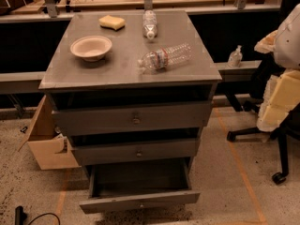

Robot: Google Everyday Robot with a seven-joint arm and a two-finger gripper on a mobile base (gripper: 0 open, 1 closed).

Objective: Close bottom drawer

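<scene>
The gripper is partly in the camera view, at the right edge, and it is open. The bottom drawer (139, 201), the lowest and narrowest of the grey cabinet (126, 74), is pulled out toward the near side, with a small round knob on its thin front. On the cabinet top are a water bottle (164, 57) lying on its side with an unreadable label, a bowl (91, 47) to its left and a sponge (112, 22) farther back.

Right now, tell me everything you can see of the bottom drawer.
The bottom drawer is the lowest and narrowest of the three in the grey cabinet. It looks like grey metal, with a thin front panel and one small central knob. It is pulled well out, just above the floor, with nothing visible inside. Nothing touches it; the gripper is partly in view at the right edge.
</scene>
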